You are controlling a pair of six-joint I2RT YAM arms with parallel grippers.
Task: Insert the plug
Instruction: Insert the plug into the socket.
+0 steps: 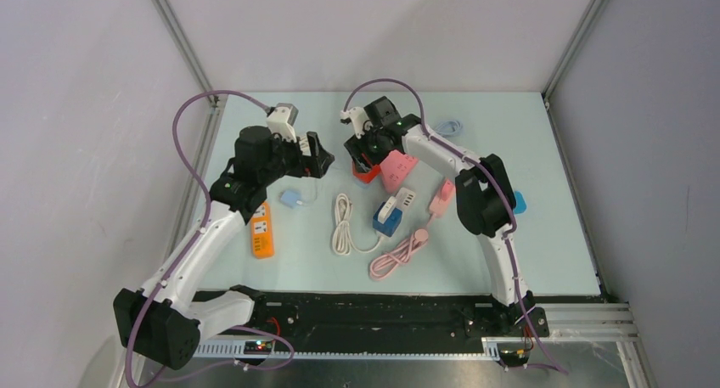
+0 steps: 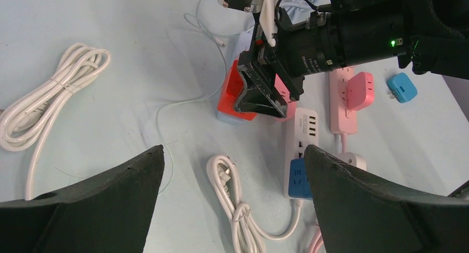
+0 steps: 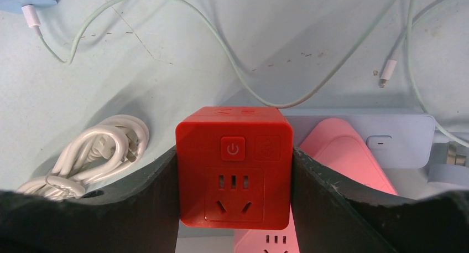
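I see my right jaws pinching the red socket cube (image 3: 233, 164) near the table's (image 1: 552, 235) middle; my left jaws are spread wide.

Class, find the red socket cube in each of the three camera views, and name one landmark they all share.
Top external: red socket cube near the centre.
Left wrist: red socket cube just above centre, partly hidden.
Right wrist: red socket cube central, in the lower half.
Shared landmark: right gripper clamped on its sides.
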